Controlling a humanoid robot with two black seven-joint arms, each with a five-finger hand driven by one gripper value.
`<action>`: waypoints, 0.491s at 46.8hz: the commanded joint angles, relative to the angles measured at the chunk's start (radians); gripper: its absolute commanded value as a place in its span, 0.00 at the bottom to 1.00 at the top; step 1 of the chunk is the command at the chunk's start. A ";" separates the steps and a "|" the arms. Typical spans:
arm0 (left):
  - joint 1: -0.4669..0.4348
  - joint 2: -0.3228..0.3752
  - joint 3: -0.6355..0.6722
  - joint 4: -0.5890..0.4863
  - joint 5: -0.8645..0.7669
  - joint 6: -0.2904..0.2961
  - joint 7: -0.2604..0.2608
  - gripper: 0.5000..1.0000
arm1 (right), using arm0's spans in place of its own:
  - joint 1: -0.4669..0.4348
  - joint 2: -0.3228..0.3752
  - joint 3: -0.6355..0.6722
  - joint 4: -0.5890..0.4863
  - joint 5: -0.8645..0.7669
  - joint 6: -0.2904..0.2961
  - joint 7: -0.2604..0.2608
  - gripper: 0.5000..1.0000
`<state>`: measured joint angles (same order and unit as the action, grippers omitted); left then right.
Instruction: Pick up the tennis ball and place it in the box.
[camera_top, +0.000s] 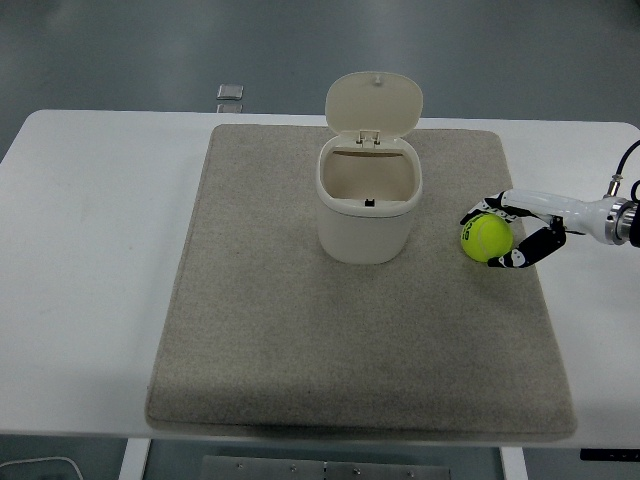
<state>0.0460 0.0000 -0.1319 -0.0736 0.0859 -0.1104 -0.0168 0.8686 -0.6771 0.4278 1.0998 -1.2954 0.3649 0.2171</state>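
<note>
Right hand (522, 232) with fingers wrapped round yellow-green fuzzy tennis ball (486, 238), right of open-lidded cream plastic box (368, 196), on grey felt mat (300, 330)

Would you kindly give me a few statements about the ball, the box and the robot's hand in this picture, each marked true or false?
1. The tennis ball lies on the grey mat, right of the box. True.
2. The box's lid is closed. False: it stands open, hinged up at the back.
3. The right hand has its fingers curled around the ball. True.
4. The ball is already inside the box. False: it is outside, apart from the box.
5. The left hand reaches toward the box. False: no left hand is in view.
</note>
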 joint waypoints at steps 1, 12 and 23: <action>0.000 0.000 0.000 0.000 0.000 0.000 0.000 0.98 | 0.006 -0.003 0.017 0.000 0.013 0.002 0.002 0.00; 0.000 0.000 0.000 0.000 0.000 0.000 0.000 0.98 | 0.035 -0.018 0.058 0.002 0.214 0.020 0.024 0.00; 0.000 0.000 0.000 0.000 0.000 0.000 0.000 0.98 | 0.078 -0.050 0.086 0.060 0.413 0.134 0.044 0.00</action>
<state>0.0463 0.0000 -0.1319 -0.0736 0.0859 -0.1104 -0.0169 0.9329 -0.7248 0.5082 1.1439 -0.9096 0.4680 0.2603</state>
